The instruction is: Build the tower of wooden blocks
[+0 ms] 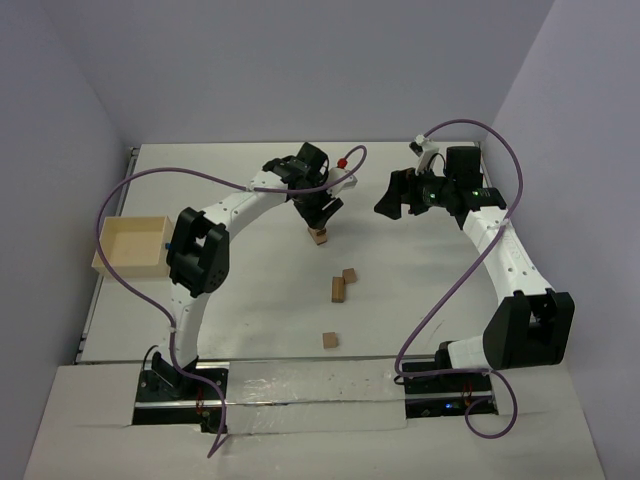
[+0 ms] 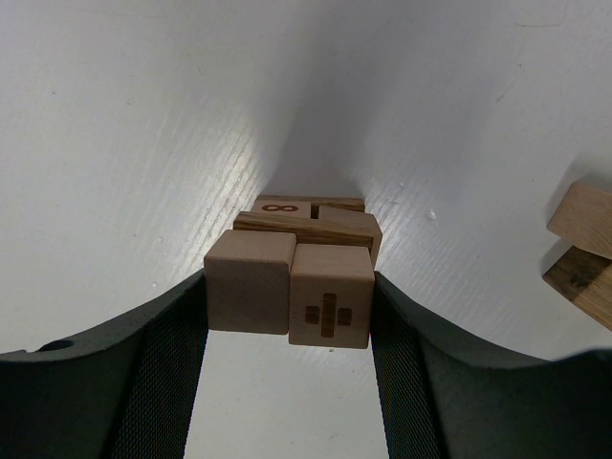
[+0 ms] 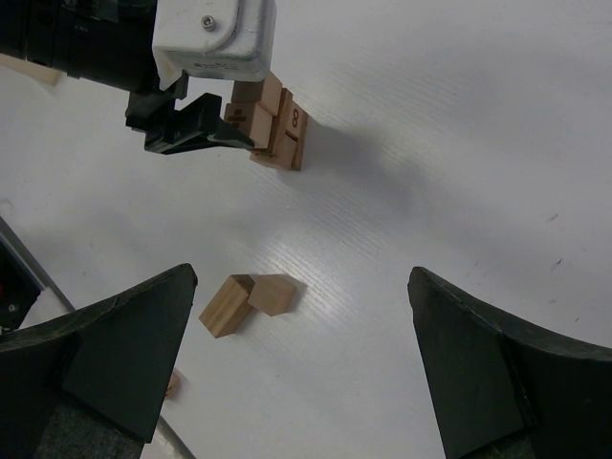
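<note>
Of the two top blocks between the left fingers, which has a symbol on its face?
The division-sign-marked block, on the right in the left wrist view; the plain block beside it shows no mark.

Light-tan wood blocks, white table

White arm links; black joints; purple cables; dark, mesh-textured fingers.

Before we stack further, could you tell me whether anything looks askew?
The long block, under the two top cubes gripped by the left end effector, looks slightly twisted against the layer beneath.
</note>
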`<action>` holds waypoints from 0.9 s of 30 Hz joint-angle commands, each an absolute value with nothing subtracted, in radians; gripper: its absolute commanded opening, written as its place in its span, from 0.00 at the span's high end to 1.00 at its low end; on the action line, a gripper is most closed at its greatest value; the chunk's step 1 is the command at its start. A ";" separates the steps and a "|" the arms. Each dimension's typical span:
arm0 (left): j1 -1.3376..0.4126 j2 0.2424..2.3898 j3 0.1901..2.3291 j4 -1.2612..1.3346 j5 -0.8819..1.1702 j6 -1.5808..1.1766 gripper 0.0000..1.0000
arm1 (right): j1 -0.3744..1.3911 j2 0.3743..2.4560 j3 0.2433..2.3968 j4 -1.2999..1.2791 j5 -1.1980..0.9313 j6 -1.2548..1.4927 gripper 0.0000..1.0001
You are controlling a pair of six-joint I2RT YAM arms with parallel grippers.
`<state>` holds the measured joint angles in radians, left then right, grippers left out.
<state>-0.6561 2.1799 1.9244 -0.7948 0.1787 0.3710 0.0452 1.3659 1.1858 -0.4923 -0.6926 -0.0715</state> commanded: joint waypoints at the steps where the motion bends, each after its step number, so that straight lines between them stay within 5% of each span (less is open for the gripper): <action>1: -0.669 2.181 1.933 -0.750 0.178 0.377 0.61 | 0.038 1.376 1.241 -0.476 -0.708 -0.069 0.00; 27: -0.673 2.162 1.899 -0.743 0.176 0.390 0.53 | 0.038 1.381 1.245 -0.482 -0.721 -0.077 0.00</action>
